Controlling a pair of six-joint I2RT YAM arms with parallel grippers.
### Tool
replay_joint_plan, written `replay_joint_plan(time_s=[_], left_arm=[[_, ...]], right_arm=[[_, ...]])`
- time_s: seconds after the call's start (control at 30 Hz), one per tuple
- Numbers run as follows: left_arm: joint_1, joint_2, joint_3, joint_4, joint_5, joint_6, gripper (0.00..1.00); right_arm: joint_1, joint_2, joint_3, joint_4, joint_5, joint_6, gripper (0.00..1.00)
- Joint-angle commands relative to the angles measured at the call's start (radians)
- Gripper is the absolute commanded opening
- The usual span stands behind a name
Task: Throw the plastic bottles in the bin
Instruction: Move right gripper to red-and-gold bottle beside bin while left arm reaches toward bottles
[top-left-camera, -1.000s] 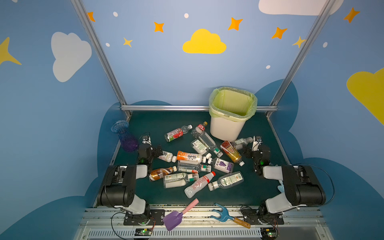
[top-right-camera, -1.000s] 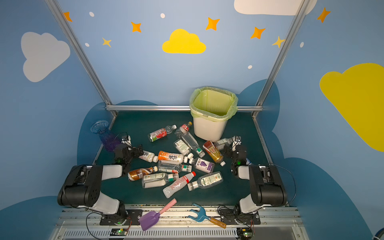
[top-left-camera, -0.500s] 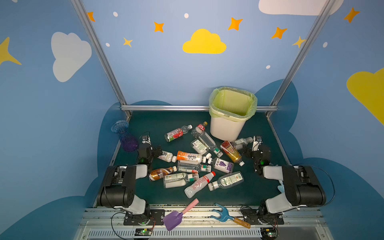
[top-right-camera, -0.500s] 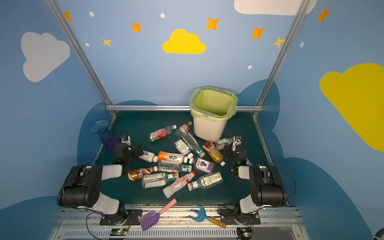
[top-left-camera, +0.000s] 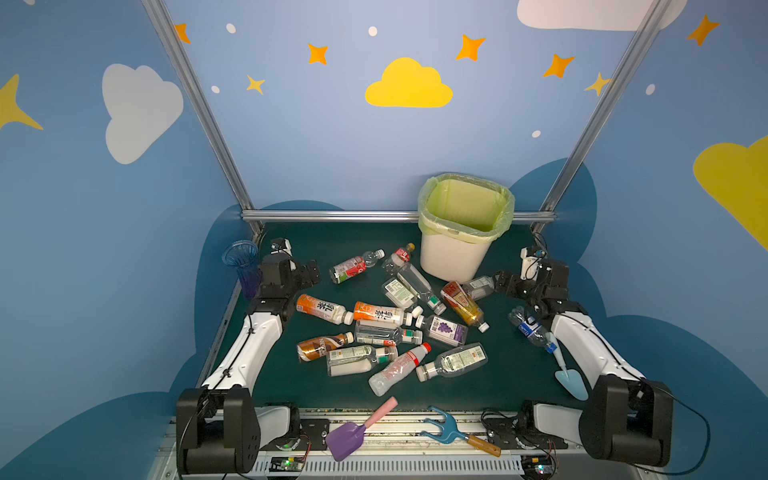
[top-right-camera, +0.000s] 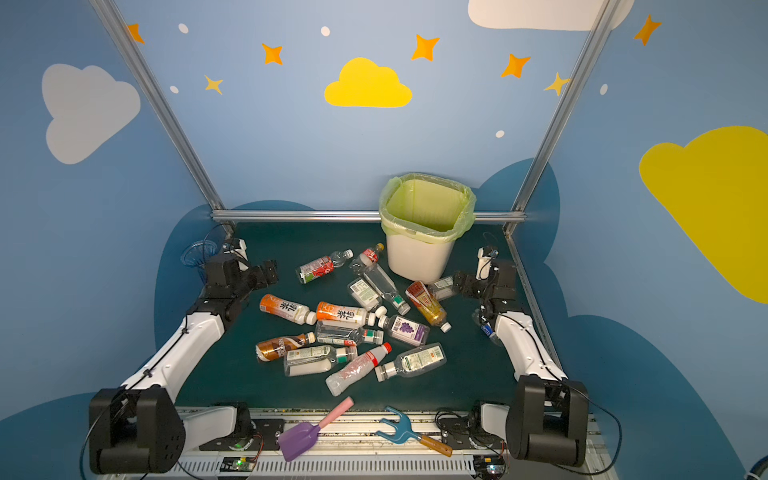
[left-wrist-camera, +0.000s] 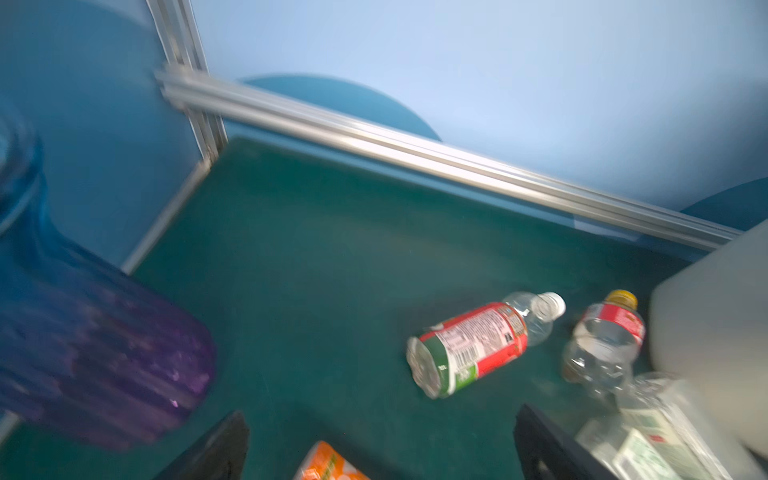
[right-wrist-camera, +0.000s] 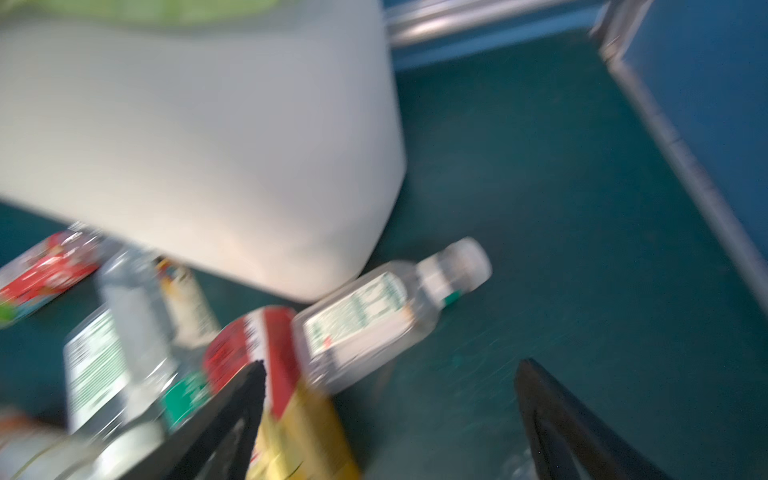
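Several plastic bottles lie scattered over the middle of the green mat in both top views. The bin stands at the back right with its bag-lined mouth free. My left gripper is open and holds nothing, short of a red-green labelled bottle and over the base of an orange one. My right gripper is open beside the bin. A clear white-green labelled bottle and a red-yellow bottle lie just before its jaws.
A blue-purple vase stands close behind my left wrist. A blue-labelled bottle and a blue trowel lie along my right arm. A purple shovel and a blue fork rest on the front rail. A metal bar bounds the back.
Both grippers have risen clearly and stay open. The bottles lie where they were.
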Motion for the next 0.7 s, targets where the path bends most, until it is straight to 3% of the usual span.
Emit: replay_joint_plan(time_s=[0.0, 0.13, 0.27, 0.47, 0.67], left_arm=[[0.000, -0.011, 0.051, -0.242, 0.073, -0.118, 1.00], [-0.004, -0.038, 0.061, -0.304, 0.137, -0.194, 1.00], [-0.021, -0.093, 0.034, -0.341, 0.086, -0.260, 1.00], [-0.029, -0.097, 0.046, -0.467, 0.053, -0.264, 1.00], [-0.030, -0.094, 0.055, -0.512, 0.081, -0.260, 1.00]], right_arm=[[0.030, 0.001, 0.042, -0.255, -0.137, 0.044, 0.94], [0.108, -0.001, 0.048, -0.317, -0.091, 0.053, 0.94], [0.188, 0.004, 0.027, -0.337, 0.023, 0.056, 0.94], [0.280, 0.063, 0.038, -0.392, 0.171, 0.042, 0.94], [0.321, 0.118, 0.055, -0.396, 0.232, 0.043, 0.94]])
